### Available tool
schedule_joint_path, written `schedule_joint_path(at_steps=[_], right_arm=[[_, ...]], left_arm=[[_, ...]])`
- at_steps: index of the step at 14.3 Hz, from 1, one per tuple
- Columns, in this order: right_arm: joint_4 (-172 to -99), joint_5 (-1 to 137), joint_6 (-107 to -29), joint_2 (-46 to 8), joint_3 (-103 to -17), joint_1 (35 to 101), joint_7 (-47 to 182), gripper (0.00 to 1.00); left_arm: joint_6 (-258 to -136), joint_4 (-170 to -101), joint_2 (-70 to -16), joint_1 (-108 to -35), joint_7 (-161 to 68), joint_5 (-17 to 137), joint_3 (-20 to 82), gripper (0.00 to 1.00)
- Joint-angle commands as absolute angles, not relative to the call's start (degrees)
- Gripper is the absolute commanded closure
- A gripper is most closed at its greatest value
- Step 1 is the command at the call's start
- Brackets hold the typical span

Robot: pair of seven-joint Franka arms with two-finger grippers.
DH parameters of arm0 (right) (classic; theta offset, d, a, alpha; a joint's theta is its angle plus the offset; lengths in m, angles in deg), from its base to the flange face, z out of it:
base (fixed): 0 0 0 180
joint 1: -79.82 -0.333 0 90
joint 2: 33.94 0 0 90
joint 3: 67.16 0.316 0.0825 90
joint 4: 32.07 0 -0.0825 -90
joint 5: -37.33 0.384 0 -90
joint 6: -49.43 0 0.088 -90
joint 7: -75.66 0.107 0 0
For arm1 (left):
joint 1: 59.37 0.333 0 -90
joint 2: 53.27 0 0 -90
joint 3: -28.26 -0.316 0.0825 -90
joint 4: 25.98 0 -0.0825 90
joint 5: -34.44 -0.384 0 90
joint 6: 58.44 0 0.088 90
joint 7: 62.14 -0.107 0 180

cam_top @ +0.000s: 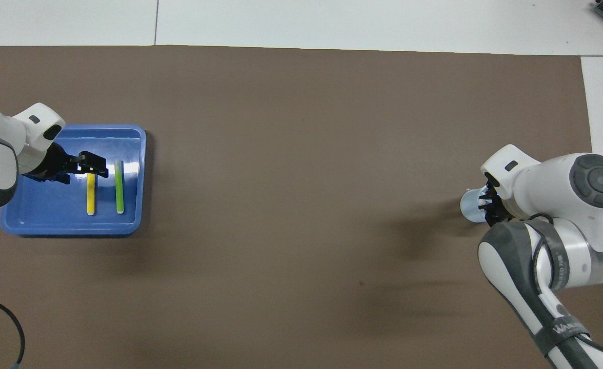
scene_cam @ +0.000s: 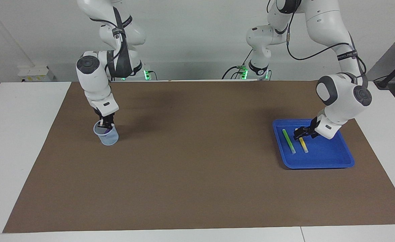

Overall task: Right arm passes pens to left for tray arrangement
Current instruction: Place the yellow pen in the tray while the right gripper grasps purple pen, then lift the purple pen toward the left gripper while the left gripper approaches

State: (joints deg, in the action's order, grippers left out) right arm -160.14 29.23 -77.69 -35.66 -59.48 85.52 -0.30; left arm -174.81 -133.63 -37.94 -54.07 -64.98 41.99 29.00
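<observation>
across the brown tabletop [scene_cam: 197,161], the blue tray [scene_cam: 332,158] sits at the left arm's end, green pen [scene_cam: 288,141] and yellow pen [scene_cam: 303,145] lying side by side in it. left gripper [scene_cam: 300,133] hovers over the yellow pen, fingers spread wide and empty. right gripper [scene_cam: 105,125] reaches into the light-blue cup [scene_cam: 107,136], fingers pinched on the purple pen [scene_cam: 106,127]. to do this well, draw the pen straight up so the light cup stays put.

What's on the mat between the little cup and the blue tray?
Nothing: between cup and tray the brown mat lies bare, in both views.
</observation>
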Motion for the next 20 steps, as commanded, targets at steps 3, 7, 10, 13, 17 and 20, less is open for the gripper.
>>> schedule_joint_path(at_steps=[3, 7, 10, 13, 17, 20], right_arm=[[-161.0, 30.4, -76.9, -36.0, -58.7, 87.0, 1.0, 1.0], [-153.4, 31.9, -67.7, -36.0, -58.8, 87.7, 1.7, 1.0], [-150.6, 32.1, -65.9, -37.6, -59.1, 88.5, 3.8, 1.0], [-143.9, 32.8, -60.5, -37.8, -59.1, 88.4, 9.4, 1.0], [-138.6, 42.3, -50.8, -37.7, -59.0, 88.2, 23.4, 1.0], [-139.0, 48.9, -49.2, -38.1, -58.5, 86.0, 39.2, 1.0]], left_arm=[[-169.5, -134.4, -43.5, -55.5, -56.3, 47.0, 28.9, 0.0], [-166.2, -135.0, -47.5, -56.0, -50.7, 51.6, 29.0, 0.0], [-164.5, -135.0, -49.7, -60.2, -40.9, 51.7, 29.0, 0.0], [-163.6, -135.0, -52.6, -63.1, -30.5, 54.7, 29.0, 0.0], [-163.7, -136.4, -56.7, -63.8, -21.5, 64.9, 28.9, 0.0], [-165.4, -140.6, -60.3, -63.8, -14.4, 70.3, 28.9, 0.0]])
